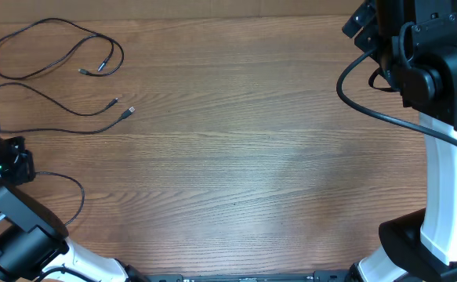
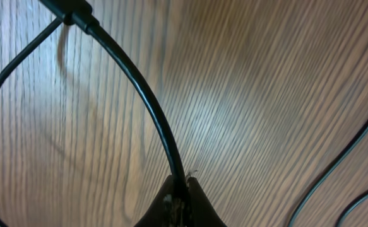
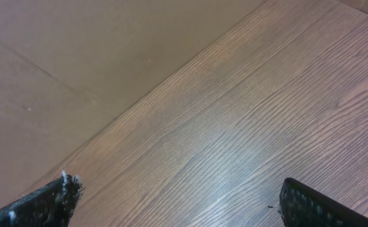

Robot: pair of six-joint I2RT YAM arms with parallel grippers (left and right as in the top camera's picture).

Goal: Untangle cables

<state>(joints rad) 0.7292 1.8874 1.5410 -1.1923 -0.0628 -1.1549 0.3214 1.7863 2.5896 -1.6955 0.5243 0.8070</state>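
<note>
Three thin black cables lie at the far left of the table. One forms a loop at the far left corner, with both plug tips near its right side. Two more run rightward and end in silver tips side by side. My left gripper is at the left edge, shut on a black cable that rises from the jaws to a plug. A thin strand loops out beside it. My right gripper is open and empty at the far right corner.
The wooden table meets a brown board along its far edge. Thick black wiring hangs off the right arm. Two more thin cable strands cross the lower right of the left wrist view.
</note>
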